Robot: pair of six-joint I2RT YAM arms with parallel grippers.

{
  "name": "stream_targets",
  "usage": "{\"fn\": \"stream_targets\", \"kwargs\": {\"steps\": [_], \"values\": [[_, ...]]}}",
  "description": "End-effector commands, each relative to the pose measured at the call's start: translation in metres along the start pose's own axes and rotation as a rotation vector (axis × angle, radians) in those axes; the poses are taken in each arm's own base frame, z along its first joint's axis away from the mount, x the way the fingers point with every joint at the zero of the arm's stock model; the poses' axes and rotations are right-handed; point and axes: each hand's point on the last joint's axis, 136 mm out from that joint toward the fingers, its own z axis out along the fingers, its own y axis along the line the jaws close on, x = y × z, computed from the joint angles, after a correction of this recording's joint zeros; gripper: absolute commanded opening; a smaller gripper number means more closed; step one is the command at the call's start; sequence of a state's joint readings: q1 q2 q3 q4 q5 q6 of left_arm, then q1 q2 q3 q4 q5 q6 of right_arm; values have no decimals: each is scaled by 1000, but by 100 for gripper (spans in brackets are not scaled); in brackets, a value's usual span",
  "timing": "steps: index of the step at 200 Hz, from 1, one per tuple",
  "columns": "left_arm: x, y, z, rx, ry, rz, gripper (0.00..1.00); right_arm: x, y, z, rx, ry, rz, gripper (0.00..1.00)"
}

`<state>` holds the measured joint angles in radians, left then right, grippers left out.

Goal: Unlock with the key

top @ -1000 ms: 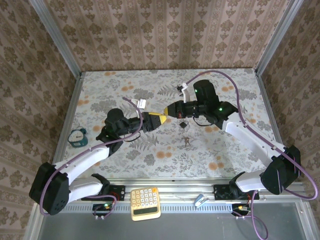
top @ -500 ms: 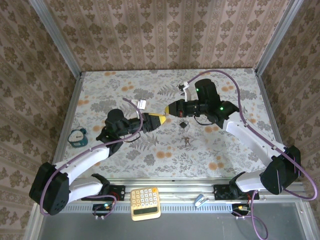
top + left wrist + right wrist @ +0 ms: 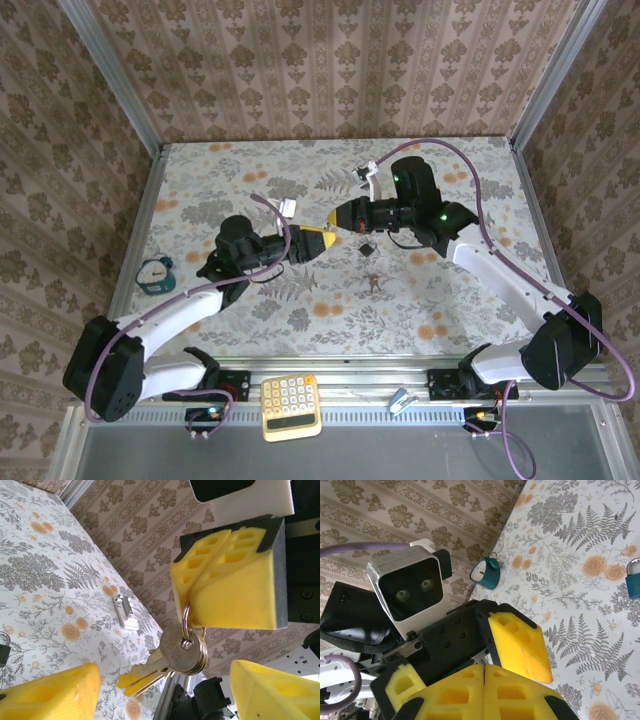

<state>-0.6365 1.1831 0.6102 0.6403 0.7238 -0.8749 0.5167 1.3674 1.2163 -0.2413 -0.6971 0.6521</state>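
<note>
My right gripper [image 3: 338,217] hangs above the middle of the table, shut on the ring of a small bunch of silver keys. The key bunch [image 3: 182,652] dangles below its closed yellow fingers [image 3: 225,580]. Tip to tip with it is my left gripper [image 3: 318,238], open, its two yellow fingers standing wide on either side of the keys without touching them [image 3: 165,690]. In the right wrist view the right gripper [image 3: 484,666] has its pads pressed together. A small blue padlock [image 3: 634,577] lies on the table. A small dark object [image 3: 367,248] sits on the table just below the grippers.
A teal alarm clock [image 3: 154,274] stands near the table's left edge. A yellow calculator [image 3: 291,406] rests on the front rail between the arm bases. A small white object [image 3: 125,611] lies on the table beyond the keys. Patterned walls enclose the table.
My left arm has shifted slightly right, toward the right gripper, and its jaws have opened a little wider. The right gripper has stayed in place, still shut.
</note>
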Motion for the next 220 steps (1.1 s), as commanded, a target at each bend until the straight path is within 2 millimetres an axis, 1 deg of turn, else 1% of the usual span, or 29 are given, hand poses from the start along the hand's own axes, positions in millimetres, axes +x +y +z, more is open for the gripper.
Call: {"fn": "stream_targets", "kwargs": {"steps": [1, 17, 26, 50, 75, 97, 130, 150, 171, 186, 201, 214, 220], "values": [[-11, -26, 0, 77, -18, 63, 64, 0, 11, -6, -41, -5, -12, 0], [-9, -25, -3, 63, -21, 66, 60, 0, 10, -5, -40, -1, -12, 0], [-10, -26, -5, 54, -27, 71, 60, 1, 10, -5, -39, 1, -11, 0], [-10, -27, -10, 33, -34, 88, 70, 2, 9, -3, -43, 12, -6, 0], [-11, -32, -9, 49, -25, 96, 71, 4, 4, 0, -34, 22, 12, 0], [-10, -32, -7, 58, -13, 89, 71, 3, 7, 0, -52, 18, 12, 0], [-6, -25, -6, 44, -6, 73, 59, 3, 6, -2, -37, 13, 5, 0], [-4, -23, -8, 32, -7, 72, 54, 3, 6, -3, -34, 14, 1, 0], [-4, -22, -9, 21, -5, 74, 46, 3, 6, -3, -33, 12, -2, 0], [-3, -20, -9, 16, -2, 73, 43, 3, 7, -4, -33, 11, -1, 0], [-2, -19, -9, 13, 3, 69, 37, 2, 6, -4, -32, 8, -2, 0], [-1, -17, -9, 7, 6, 66, 35, 2, 6, -4, -32, 7, -1, 0], [0, -16, -9, 5, 7, 66, 32, 2, 6, -4, -32, 7, 0, 0]]}}
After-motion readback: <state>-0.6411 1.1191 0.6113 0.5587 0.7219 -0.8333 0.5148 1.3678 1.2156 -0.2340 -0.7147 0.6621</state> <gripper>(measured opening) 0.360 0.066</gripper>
